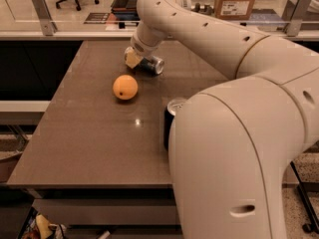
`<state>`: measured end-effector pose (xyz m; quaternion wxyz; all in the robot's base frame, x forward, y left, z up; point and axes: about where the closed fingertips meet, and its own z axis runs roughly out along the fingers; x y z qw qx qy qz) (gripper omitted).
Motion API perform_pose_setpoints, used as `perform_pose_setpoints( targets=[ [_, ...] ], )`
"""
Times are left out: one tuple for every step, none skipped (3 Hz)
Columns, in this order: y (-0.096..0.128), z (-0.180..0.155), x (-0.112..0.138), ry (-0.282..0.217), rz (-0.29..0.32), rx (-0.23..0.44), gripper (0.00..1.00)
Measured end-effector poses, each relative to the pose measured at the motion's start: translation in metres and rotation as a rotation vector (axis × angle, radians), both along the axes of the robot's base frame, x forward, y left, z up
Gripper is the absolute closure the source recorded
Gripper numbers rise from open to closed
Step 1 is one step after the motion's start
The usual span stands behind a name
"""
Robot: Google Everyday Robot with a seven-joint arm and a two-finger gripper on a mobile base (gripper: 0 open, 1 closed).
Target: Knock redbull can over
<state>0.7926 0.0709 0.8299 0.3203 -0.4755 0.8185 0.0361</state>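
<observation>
Lying on its side at the far middle of the counter [89, 148], the redbull can [153, 65] shows its silver end toward the near right. The pincer [133, 58] sits at the can's left end, touching it or just beside it; whether it is spread or pressed together cannot be told. An orange [125, 87] rests nearer and slightly left, apart from both. A dark can [171, 126] stands upright at the near right, partly hidden by the arm [224, 39].
</observation>
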Motion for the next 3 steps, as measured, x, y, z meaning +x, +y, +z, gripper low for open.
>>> perform_pose_setpoints(
  targets=[
    [0.0, -0.0001, 0.0, 0.0, 0.0, 0.0, 0.12],
    [0.0003, 0.0009, 0.0, 0.001, 0.0, 0.0, 0.0],
    [0.0003, 0.0007, -0.0001, 0.001, 0.0, 0.0, 0.0]
  ],
)
